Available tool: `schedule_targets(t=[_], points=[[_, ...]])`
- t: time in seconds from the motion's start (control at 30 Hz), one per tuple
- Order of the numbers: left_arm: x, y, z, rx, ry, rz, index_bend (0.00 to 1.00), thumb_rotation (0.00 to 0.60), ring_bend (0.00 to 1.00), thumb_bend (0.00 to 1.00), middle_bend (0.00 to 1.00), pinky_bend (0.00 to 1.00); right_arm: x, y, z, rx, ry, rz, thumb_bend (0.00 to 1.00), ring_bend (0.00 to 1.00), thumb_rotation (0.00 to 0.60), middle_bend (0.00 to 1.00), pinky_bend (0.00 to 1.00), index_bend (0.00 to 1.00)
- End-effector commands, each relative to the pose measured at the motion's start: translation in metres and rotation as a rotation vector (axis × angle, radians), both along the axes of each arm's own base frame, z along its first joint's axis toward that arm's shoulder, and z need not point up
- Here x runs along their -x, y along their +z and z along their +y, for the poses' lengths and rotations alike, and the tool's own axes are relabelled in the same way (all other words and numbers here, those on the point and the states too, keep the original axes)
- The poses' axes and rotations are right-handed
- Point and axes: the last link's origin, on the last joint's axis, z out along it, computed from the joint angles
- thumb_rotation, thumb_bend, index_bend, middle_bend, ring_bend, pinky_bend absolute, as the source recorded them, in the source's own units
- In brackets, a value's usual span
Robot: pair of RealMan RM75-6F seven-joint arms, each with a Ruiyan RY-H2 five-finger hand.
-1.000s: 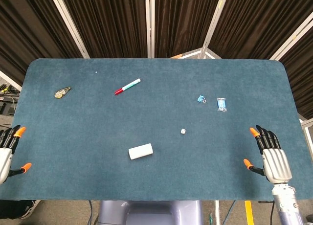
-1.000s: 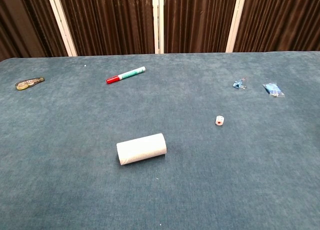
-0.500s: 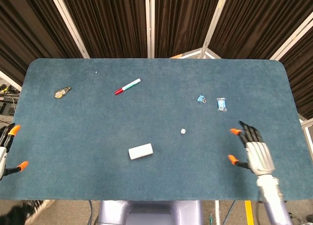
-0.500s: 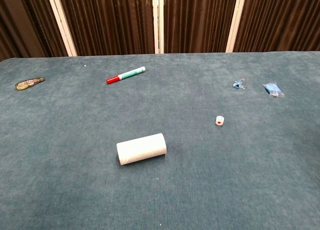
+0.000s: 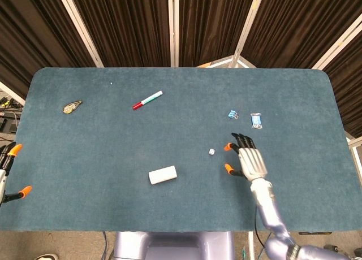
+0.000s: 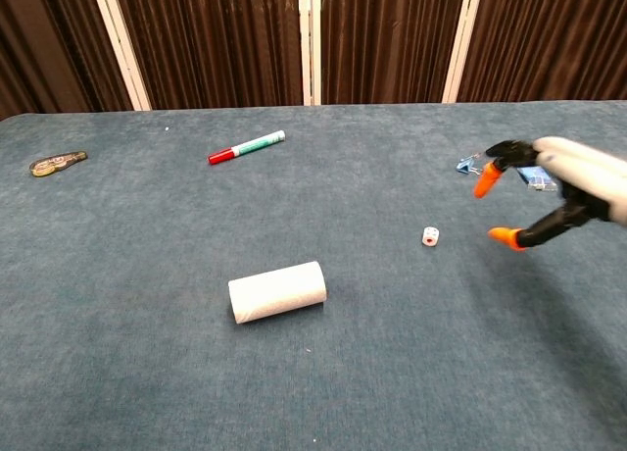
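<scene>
**Right hand spread above the cloth, small die just beside its fingertips**

The right hand (image 5: 249,160) is seen over the right-centre of the blue table (image 5: 102,152), fingers spread apart, orange-tipped thumb and forefinger held wide, nothing between them. In the chest view the same hand (image 6: 549,191) is shown raised off the cloth, with its shadow thrown on the surface below it.

The small white die (image 5: 211,151) is found just to the left of that hand, near the orange fingertips (image 5: 228,147) but clear of them. A strip of bare cloth is visible between die and thumb in the chest view, where the die (image 6: 430,236) lies level with and to the left of the thumb tip. No contact is made.

Behind the hand, towards the far edge, the blue binder clip (image 5: 232,114) and the small blue packet (image 5: 257,120) are placed side by side, near each other but apart. In the chest view the packet is partly covered by the hand, while the clip (image 6: 468,164) shows just left of the forefinger.

The white roll (image 5: 163,174) is laid on its side well to the left of the die. Further back, the red-capped marker (image 5: 147,100) is set at a slant, and the small oval object (image 5: 72,106) rests near the table's left end.

The left hand (image 5: 7,172) is caught only at the left border of the head view, over the table's edge, orange tips apart and nothing held.
</scene>
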Motion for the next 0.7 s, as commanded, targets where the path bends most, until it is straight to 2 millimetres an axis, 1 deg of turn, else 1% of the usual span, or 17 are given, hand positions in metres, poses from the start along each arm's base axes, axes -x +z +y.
schedule_targets(t=[0.03, 0.17, 0.27, 0.6, 0.7], points=[[0.001, 0.0, 0.001, 0.002, 0.002, 0.0, 0.0, 0.6, 0.0, 0.07, 0.0, 0.0, -0.007, -0.013, -0.013, -0.011, -0.013, 0.01, 0.24, 0.0, 0.6, 0.08, 0.0, 0.38], [0.001, -0.001, 0.002, 0.008, 0.005, 0.0, 0.0, 0.6, 0.0, 0.07, 0.0, 0.0, -0.009, -0.022, -0.02, -0.021, -0.029, 0.014, 0.24, 0.0, 0.6, 0.08, 0.0, 0.36], [0.003, -0.002, 0.004, 0.012, 0.011, -0.002, 0.0, 0.6, 0.0, 0.07, 0.0, 0.0, -0.008, -0.032, -0.023, -0.036, -0.045, 0.016, 0.22, 0.0, 0.6, 0.08, 0.0, 0.35], [0.004, -0.004, 0.007, 0.02, 0.015, -0.006, 0.0, 0.6, 0.0, 0.07, 0.0, 0.0, -0.006, -0.051, -0.03, -0.063, -0.072, 0.006, 0.2, 0.0, 0.6, 0.08, 0.0, 0.36], [0.004, -0.005, 0.007, 0.025, 0.015, -0.005, 0.0, 0.6, 0.0, 0.07, 0.0, 0.0, -0.007, -0.056, -0.032, -0.071, -0.079, 0.0, 0.2, 0.0, 0.6, 0.08, 0.0, 0.38]])
